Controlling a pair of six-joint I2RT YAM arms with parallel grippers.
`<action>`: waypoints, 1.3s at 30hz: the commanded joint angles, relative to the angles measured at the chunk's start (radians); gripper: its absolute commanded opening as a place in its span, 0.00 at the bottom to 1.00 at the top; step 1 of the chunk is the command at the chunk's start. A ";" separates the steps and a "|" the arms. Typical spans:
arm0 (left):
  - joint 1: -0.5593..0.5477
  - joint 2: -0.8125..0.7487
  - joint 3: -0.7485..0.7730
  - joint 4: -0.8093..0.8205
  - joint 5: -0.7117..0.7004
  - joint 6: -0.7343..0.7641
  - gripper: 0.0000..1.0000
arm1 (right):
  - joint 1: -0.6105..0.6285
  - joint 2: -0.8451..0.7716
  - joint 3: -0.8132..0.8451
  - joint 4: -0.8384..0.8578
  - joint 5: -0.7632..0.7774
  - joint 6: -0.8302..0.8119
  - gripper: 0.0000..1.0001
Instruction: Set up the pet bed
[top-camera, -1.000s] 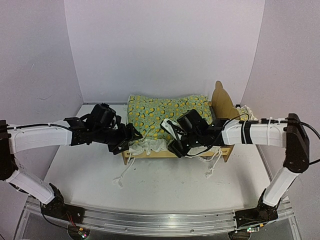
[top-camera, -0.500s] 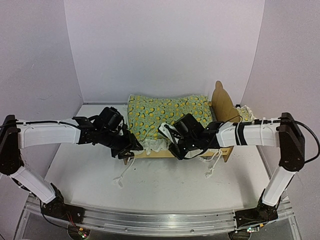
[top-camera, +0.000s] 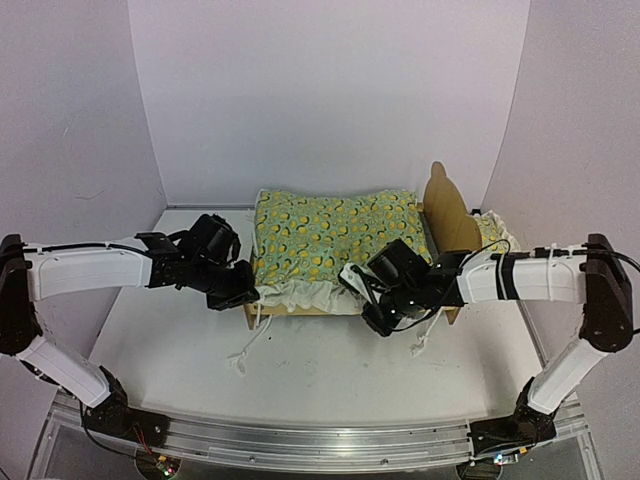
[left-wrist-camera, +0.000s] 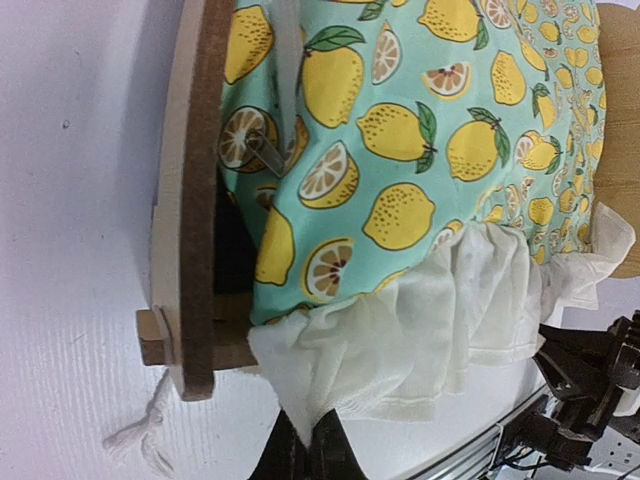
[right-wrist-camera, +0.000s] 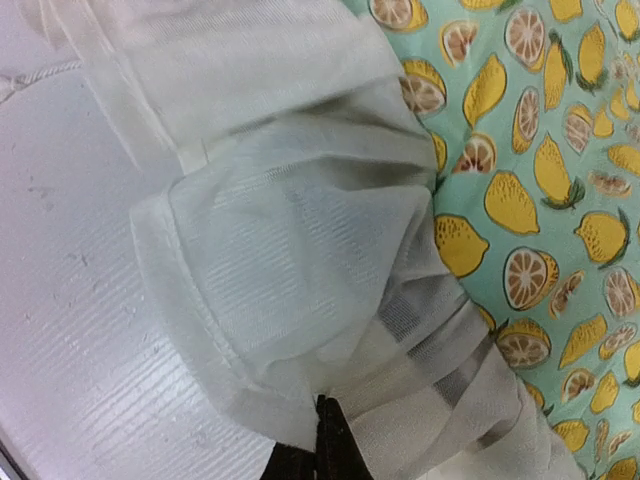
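The pet bed (top-camera: 446, 207), a plywood frame with a tall curved headboard at the right, stands mid-table. A lemon-print blanket (top-camera: 335, 228) covers its top, and its white ruffle (top-camera: 300, 294) hangs over the front rail. The mattress pad is hidden. My left gripper (top-camera: 246, 291) is at the bed's front left corner, shut on the ruffle (left-wrist-camera: 420, 330) beside the footboard (left-wrist-camera: 185, 200). My right gripper (top-camera: 377, 311) is at the front right, shut on a bunch of sheer ruffle (right-wrist-camera: 290, 270) next to the lemon print (right-wrist-camera: 540, 180).
A small ruffled pillow (top-camera: 491, 228) lies behind the headboard by the right wall. White cords trail from the bed onto the table at the front left (top-camera: 246, 350) and front right (top-camera: 425, 337). White walls enclose three sides.
Both grippers have closed on the blanket's ruffle. The right gripper has shifted right along the front rail, and the left has drawn back toward the left corner.
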 joint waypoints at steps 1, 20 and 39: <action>0.009 -0.020 -0.023 -0.012 -0.043 0.078 0.00 | 0.000 -0.141 0.002 -0.187 -0.037 0.157 0.18; 0.008 -0.054 -0.094 0.049 -0.035 0.137 0.00 | -0.248 -0.178 0.116 -0.409 0.387 0.386 0.82; 0.008 -0.083 -0.185 0.082 -0.126 0.126 0.00 | -0.277 -0.006 0.032 -0.473 0.955 0.543 0.00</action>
